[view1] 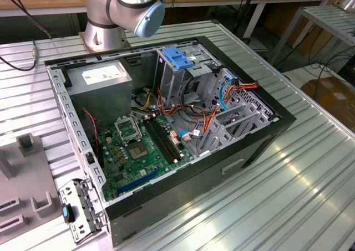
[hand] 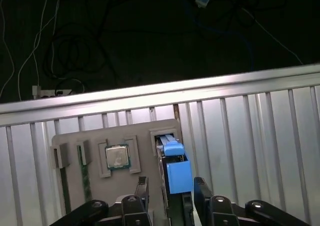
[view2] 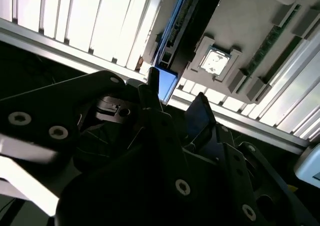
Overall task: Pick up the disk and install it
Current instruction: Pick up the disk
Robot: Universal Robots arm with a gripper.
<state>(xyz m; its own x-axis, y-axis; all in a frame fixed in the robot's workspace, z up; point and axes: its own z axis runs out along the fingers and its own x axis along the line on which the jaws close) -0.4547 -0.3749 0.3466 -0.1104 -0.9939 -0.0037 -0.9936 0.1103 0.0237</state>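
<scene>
Over ribbed metal table (hand: 250, 136), black end effector (hand: 171, 180) spread astride upright blue-tabbed disk (hand: 178, 172), slotted grey tray (hand: 90, 138).

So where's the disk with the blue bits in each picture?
First wrist view: the disk stands on edge in the grey holder plate, between the fingers of the open hand.
Second wrist view: its blue end shows by the hand, near the processor chip.
Exterior view: the plate lies at the exterior view's left edge.
Shared landmark: that plate.
</scene>
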